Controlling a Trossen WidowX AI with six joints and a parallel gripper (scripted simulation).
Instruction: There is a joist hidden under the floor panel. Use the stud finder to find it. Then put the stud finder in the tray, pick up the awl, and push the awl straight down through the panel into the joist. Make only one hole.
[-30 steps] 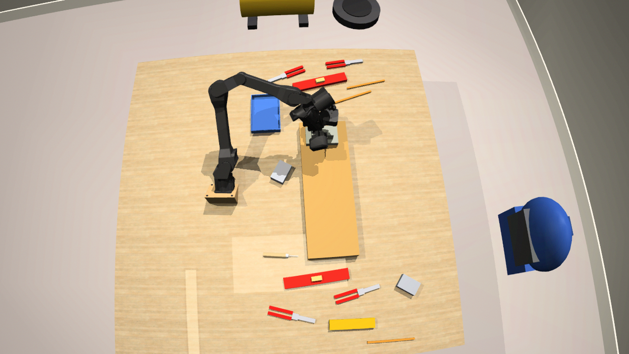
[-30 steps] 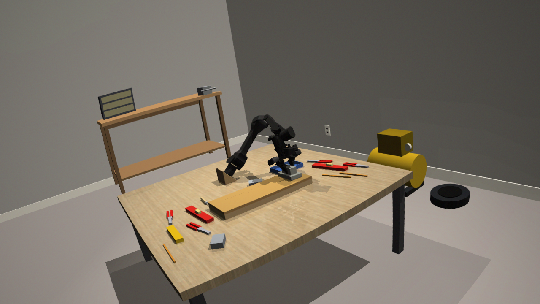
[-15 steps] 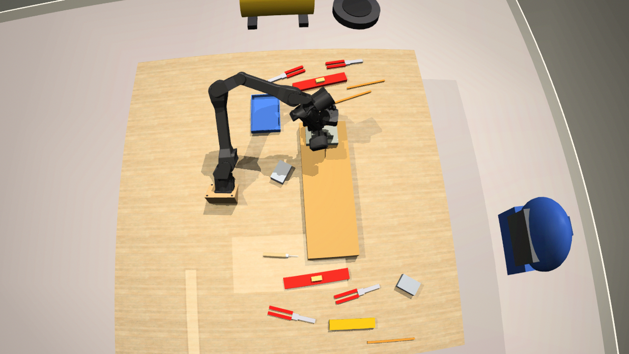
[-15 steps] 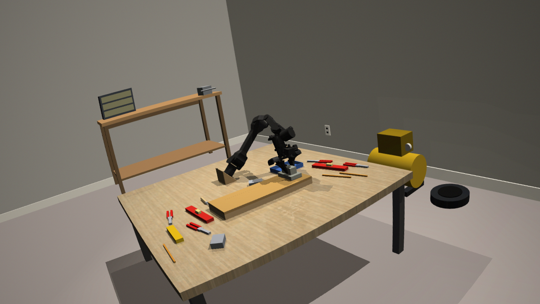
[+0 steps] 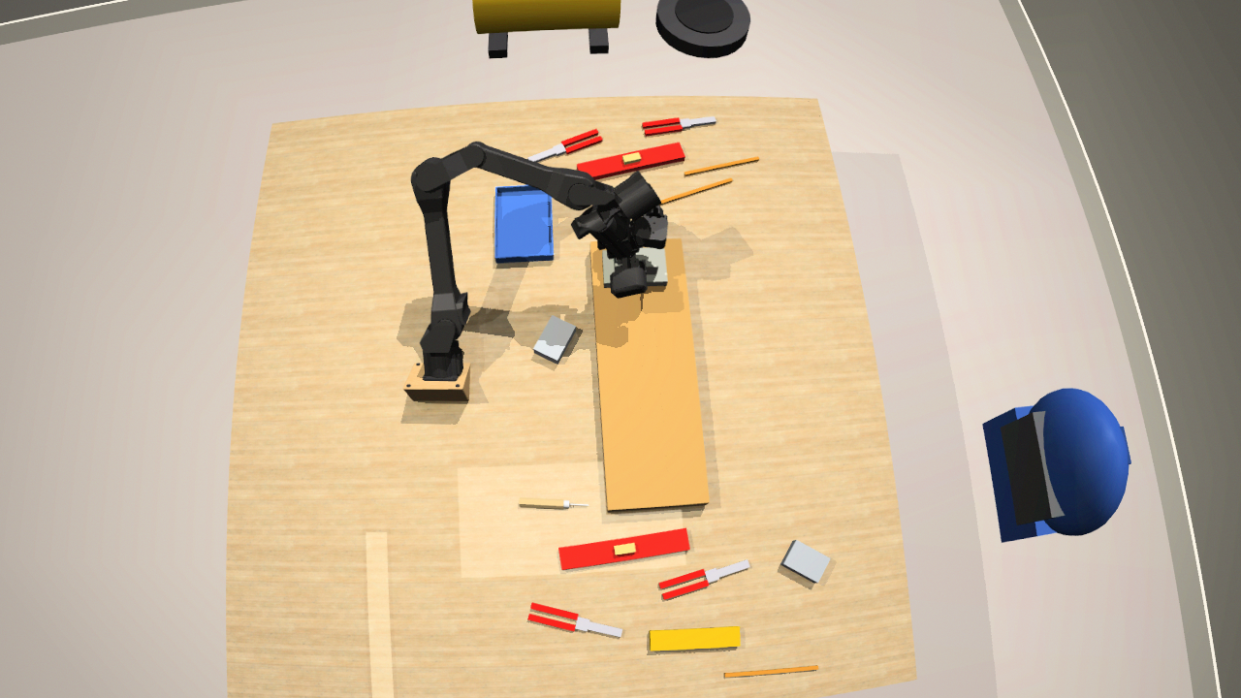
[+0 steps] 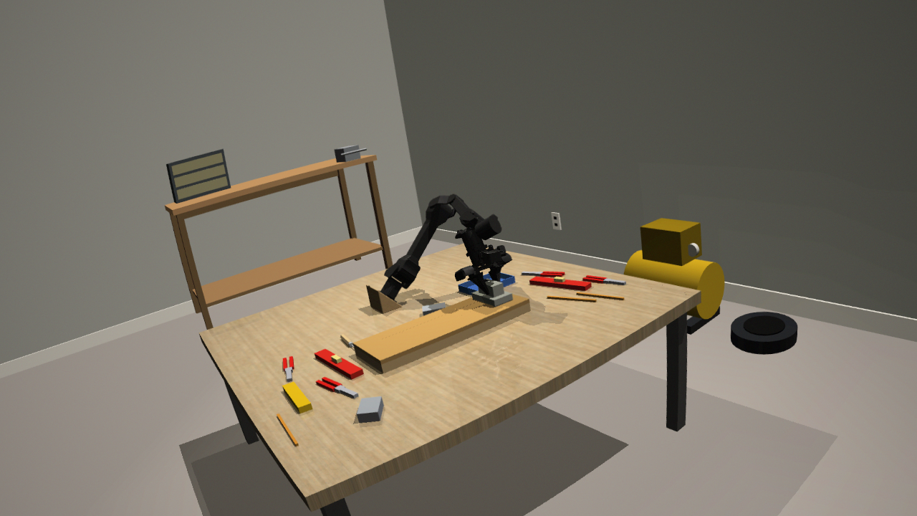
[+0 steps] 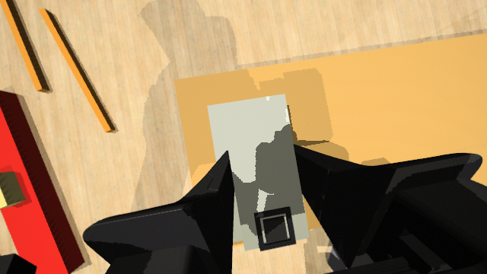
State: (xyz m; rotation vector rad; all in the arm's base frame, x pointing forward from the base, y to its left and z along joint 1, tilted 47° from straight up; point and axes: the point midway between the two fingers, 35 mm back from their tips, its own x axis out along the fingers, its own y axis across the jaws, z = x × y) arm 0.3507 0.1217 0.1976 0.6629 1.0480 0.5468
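The grey stud finder point(image 5: 658, 272) point(image 6: 492, 299) point(image 7: 243, 122) lies on the far end of the orange-tan floor panel point(image 5: 654, 416) point(image 6: 435, 327) point(image 7: 399, 95). My gripper point(image 7: 256, 150) is shut on its raised middle. The stud finder's square window point(image 7: 275, 228) looks dark in the wrist view. In the top view the fingers are hidden by the arm. The blue tray point(image 5: 524, 238) is empty, left of the panel's far end. The awl point(image 5: 544, 502) point(image 6: 347, 340) lies on the table near the panel's near end. The joist is hidden, and I see no hole.
A grey block point(image 5: 556, 338) lies between the arm base and the panel. A red level point(image 5: 598, 166) point(image 7: 23, 213), pliers and two orange sticks lie beyond the panel. Another red level point(image 5: 589, 554), pliers, a yellow block point(image 5: 694, 639) and a grey block point(image 5: 806, 561) lie at the near end.
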